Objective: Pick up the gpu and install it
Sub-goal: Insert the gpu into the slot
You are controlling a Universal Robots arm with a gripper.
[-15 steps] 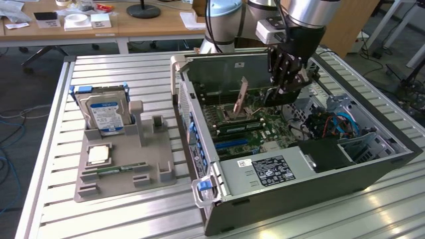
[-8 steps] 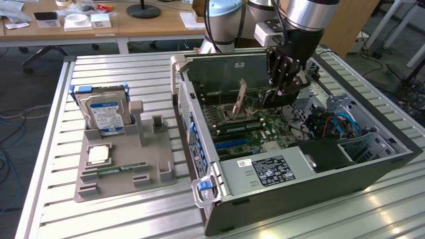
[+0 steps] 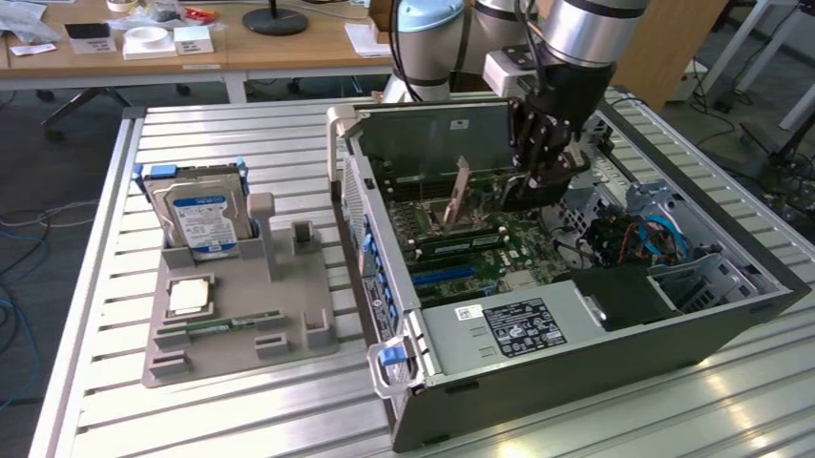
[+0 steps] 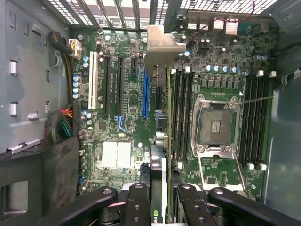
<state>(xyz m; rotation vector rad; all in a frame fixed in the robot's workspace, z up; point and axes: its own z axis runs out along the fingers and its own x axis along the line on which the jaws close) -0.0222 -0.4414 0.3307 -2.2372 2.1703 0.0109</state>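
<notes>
The gpu (image 4: 162, 165) was held on its edge inside the open computer case (image 3: 713, 315), above the motherboard (image 4: 127, 155). Its silvery bracket (image 4: 162, 44) was turned toward the grilled back wall of the case. The gripper (image 3: 535, 186) was closed on the end of the card away from the bracket, with the card clamped between the fingers (image 4: 138, 193).

The picking up was judged to be done and the installing to be in hand. The card was seen just beside the long blue slot (image 4: 145, 94). Whether its lower edge touched any slot could not be told.

For the seating, it was judged that the lower edge must be brought exactly in line with its slot, the bracket kept against the back opening, and the card kept upright while it is pressed down.

In the exterior view, the case was laid on a slatted metal table (image 3: 255, 143). A grey parts tray (image 3: 242, 367) was placed at nine o'clock from the case. On it a hard drive (image 3: 204, 215) with a blue label was stood upright, and a green memory stick (image 3: 223, 324) was laid flat. Wooden desks (image 3: 128, 57) with small boxes were seen behind the table, at eleven o'clock.
</notes>
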